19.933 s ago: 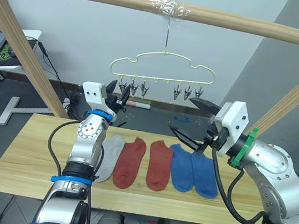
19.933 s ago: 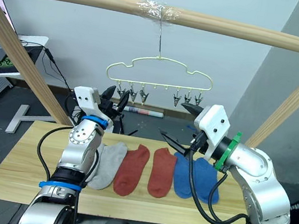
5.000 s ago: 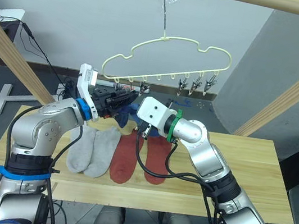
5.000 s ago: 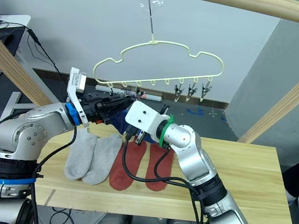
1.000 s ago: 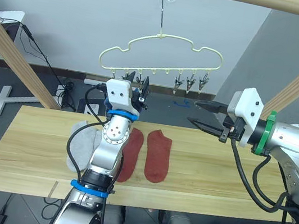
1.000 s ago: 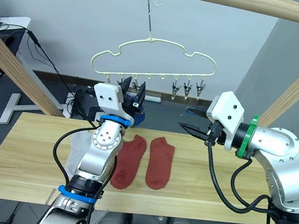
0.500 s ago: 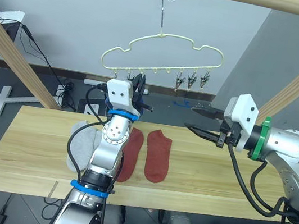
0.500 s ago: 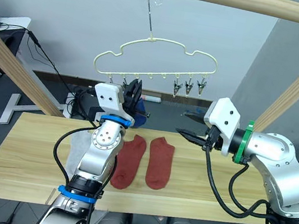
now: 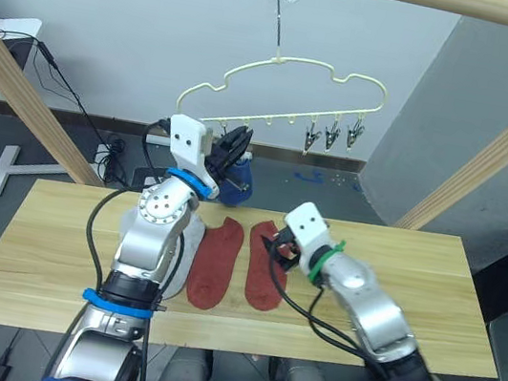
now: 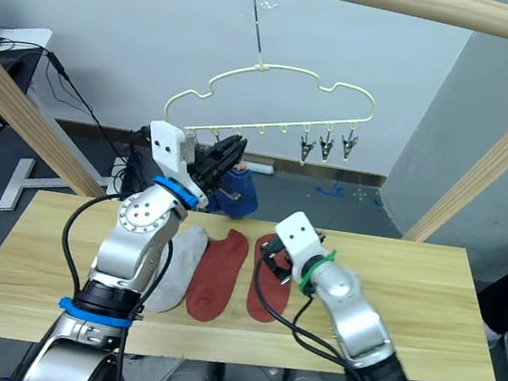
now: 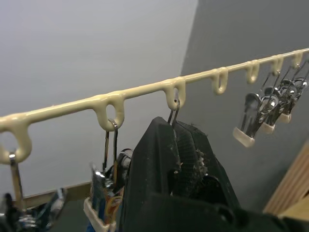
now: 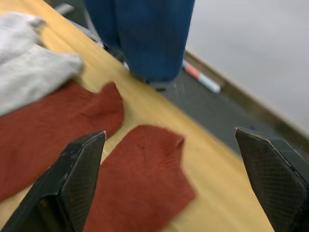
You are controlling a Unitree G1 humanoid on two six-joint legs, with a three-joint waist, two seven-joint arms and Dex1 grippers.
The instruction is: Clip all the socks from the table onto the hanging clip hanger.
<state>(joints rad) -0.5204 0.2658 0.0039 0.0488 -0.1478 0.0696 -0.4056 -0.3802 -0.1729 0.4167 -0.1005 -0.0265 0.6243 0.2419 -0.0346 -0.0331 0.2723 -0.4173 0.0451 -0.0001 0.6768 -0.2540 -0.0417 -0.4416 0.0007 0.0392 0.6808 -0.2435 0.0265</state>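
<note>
**Right gripper wide open over a red sock, left one up at the hanger clips**

So the right gripper (image 12: pixel 169 179) is spread wide, one finger either side of the right-hand red sock (image 12: pixel 145 183), hovering just over it and not touching as far as I can see. In the head view that same gripper (image 9: pixel 276 249) sits low over the worktop (image 9: pixel 431 296), right at the top end of that sock. The other red sock (image 9: pixel 211 259) lies flat just beside it, nearly touching, and the grey socks (image 10: pixel 174 267) are next along on the robot's left, partly hidden behind the left arm.

The left gripper (image 9: pixel 233 141) is raised up at the left group of clips on the hanger (image 9: pixel 292 71). From the wrist view its fingers (image 11: pixel 178 159) look pressed together right under the hanger's loops, with a clip wire running down at their tip. Can't tell if they're actually pinching the clip.

The blue socks (image 9: pixel 239 180) hang down from those left clips, just beside the left gripper. The three right-hand clips (image 9: pixel 333 133) hang bare. The hanger is tilted, lower on the left.
</note>
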